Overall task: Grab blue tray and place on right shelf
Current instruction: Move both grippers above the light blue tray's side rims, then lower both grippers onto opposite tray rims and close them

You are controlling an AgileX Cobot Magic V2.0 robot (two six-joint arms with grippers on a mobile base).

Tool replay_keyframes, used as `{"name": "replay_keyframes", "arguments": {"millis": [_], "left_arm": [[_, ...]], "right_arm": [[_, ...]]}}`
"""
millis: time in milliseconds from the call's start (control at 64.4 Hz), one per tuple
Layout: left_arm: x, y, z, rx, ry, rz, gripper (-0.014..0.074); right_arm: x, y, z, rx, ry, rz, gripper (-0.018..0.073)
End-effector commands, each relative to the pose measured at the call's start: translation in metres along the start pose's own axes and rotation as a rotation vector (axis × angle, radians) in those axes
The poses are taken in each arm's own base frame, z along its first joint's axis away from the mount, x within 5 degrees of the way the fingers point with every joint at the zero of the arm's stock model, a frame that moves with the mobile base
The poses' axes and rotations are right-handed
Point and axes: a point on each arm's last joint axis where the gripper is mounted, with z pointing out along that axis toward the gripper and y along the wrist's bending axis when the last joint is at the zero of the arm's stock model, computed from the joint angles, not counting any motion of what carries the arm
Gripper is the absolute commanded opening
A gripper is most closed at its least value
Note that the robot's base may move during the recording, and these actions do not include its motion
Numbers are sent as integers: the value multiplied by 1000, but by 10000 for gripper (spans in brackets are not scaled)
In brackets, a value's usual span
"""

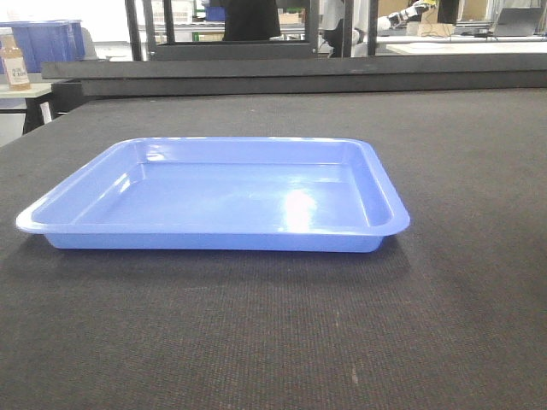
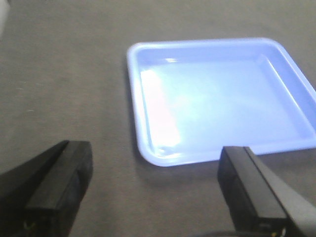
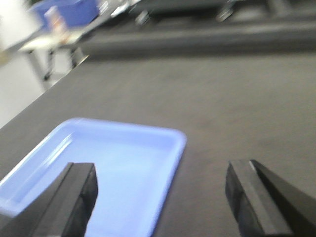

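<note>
My left gripper [image 2: 154, 165] and right gripper [image 3: 162, 173] hang wide open near the blue tray [image 1: 214, 192]; I should straddle 2 opposite rims squarely before closing.

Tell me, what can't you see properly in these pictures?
Right shelf: in no view.
Bottle label, front view: too small to read.
Blue bin, right wrist view: blurred.
Blue tray near end, right wrist view: cut off by the bottom edge and a finger of the right gripper.
</note>
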Motion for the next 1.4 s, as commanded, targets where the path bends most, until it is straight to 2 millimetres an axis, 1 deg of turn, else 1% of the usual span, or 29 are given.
{"name": "replay_keyframes", "arguments": {"millis": [0,62,109,186,202,218,264,280,295,311,326,388,451,466,482,497,513,559,637,730,855,963,1134,1243,1383], "left_arm": [[-32,-7,13,45,-30,12,436],[-44,-8,28,51,18,16,436],[-54,-7,48,47,83,21,436],[-65,-4,76,28,176,44,436],[-66,-3,85,24,199,44,436],[-69,-3,88,20,209,42,436],[-73,-1,109,12,267,37,436],[-76,-1,113,5,277,37,436],[-76,0,121,0,301,32,435],[-79,1,125,-9,309,30,435],[-78,2,132,-16,335,19,435],[-83,5,152,-48,389,4,435],[-86,8,168,-76,443,3,435],[-85,9,174,-79,461,-5,435],[-87,10,177,-88,467,-9,435],[-87,10,184,-93,483,-11,435],[-89,11,187,-97,483,-12,435],[-91,11,197,-101,499,-26,435],[-94,12,215,-101,512,-32,435],[-94,13,232,-110,534,-64,435],[-87,14,248,-114,564,-88,434],[-78,13,261,-101,601,-108,434],[-63,10,282,-67,654,-157,434],[-56,11,290,-66,676,-164,434],[-52,11,295,-67,686,-165,434]], "right_arm": [[-24,16,25,-73,18,-7,631],[-26,28,49,-110,108,-39,631],[-25,38,76,-136,195,-78,631],[-22,46,111,-133,303,-92,631],[-19,46,120,-128,340,-93,631],[-21,47,125,-126,352,-94,631],[-16,46,147,-105,439,-107,631],[-18,46,152,-97,450,-110,631],[-14,45,160,-85,489,-116,631],[-17,45,165,-79,499,-116,631],[-13,43,173,-63,538,-123,631],[-13,38,195,-1,622,-84,631],[-14,32,212,80,688,-29,631],[-10,30,218,110,718,-27,631],[-14,30,221,130,719,-5,631],[-11,27,227,164,742,-12,631],[-14,26,231,188,739,3,631],[-14,23,241,247,756,6,631],[-9,19,259,307,794,8,631],[-3,19,275,329,819,35,631],[11,15,287,360,840,78,631],[21,11,296,371,864,83,631],[32,4,304,375,887,118,631],[39,2,309,371,902,138,631],[52,-1,317,382,939,134,631]]}}
